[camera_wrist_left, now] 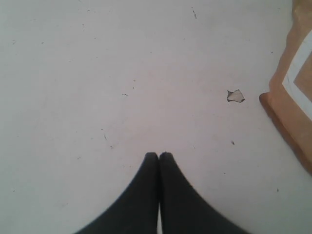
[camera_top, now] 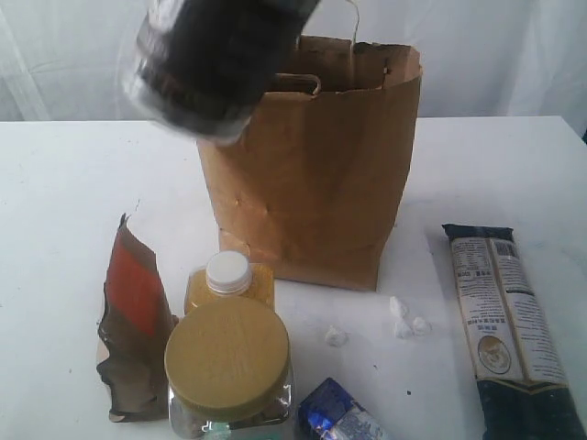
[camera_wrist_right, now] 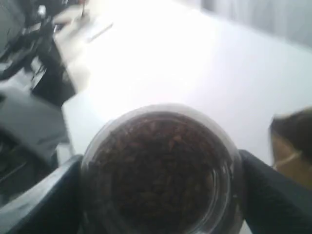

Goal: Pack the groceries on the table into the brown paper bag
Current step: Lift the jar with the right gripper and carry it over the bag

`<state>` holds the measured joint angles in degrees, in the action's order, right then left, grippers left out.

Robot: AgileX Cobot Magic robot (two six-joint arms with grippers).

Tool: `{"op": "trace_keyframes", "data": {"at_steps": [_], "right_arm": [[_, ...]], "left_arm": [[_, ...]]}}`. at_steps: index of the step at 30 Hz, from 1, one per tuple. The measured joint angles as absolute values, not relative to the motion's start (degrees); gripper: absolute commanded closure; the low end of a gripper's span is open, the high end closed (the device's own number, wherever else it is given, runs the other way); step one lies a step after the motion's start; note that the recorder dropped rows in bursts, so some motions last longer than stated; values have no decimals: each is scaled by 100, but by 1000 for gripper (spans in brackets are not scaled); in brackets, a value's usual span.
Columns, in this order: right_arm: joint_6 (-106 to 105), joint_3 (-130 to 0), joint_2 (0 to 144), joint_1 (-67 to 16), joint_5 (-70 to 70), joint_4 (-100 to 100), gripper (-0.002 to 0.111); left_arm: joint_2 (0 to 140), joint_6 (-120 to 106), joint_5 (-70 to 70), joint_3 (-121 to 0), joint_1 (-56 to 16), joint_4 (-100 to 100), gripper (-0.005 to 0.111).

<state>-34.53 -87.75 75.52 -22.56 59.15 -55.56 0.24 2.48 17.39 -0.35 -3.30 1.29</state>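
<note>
Nearest the camera, the yellow-lidded clear jar [camera_top: 229, 367] and the small shiny blue packet [camera_top: 335, 412] are left waiting on the table [camera_top: 73, 183]. The brown pouch with orange label [camera_top: 133, 321] and the white-capped yellow bottle [camera_top: 229, 280] are seen just behind, and the long navy packet [camera_top: 509, 330] is laid off to the right. Beyond them the brown paper bag [camera_top: 312, 192] is stood upright, mouth open.

The clear tub of dark contents [camera_top: 215, 55] is held aloft, tilted and blurred, by the left side of the ragged rim and not yet inside. For a clean drop it should be brought squarely over the opening, clear of the looped handles, and lowered well into the bag before it is let go; a knock against the creased wall could probably tip the bag.

In the right wrist view the tub is seen clamped by the right gripper [camera_wrist_right: 161, 191], the jaws spread wide around its round wall, one on each side.

The left gripper [camera_wrist_left: 159, 158] is pressed together on nothing and hung over bare tabletop.
</note>
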Motion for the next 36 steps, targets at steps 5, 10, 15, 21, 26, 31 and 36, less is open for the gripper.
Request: {"op": "trace_keyframes", "data": {"at_steps": [5,10,15,21,26,31,36], "right_arm": [[-3633,-8843,7615,-2256,3434,-5581,73],[-4203,-8869,7949,-2245,1985,-5669,73],[-4973,-8869,8594,-2245,1580,-5689,73],[-5676,-8869,9165,-2245,1561,-5589,73],[-5754,-8869,9237,-2245,2092,-5016,73],[-5514,-8869,9237,-2256,3153,-3610,73],[-4209,-8869,9237,-2266,3777,-1869,73]], "left_arm": [[24,248,1739,-35,-330,129,107],[24,248,1739,-35,-330,129,107],[24,248,1739,-35,-330,129,107],[24,248,1739,-35,-330,129,107],[24,248,1739,-35,-330,129,107],[24,248,1739,-35,-330,129,107],[24,248,1739,-35,-330,129,107]]}}
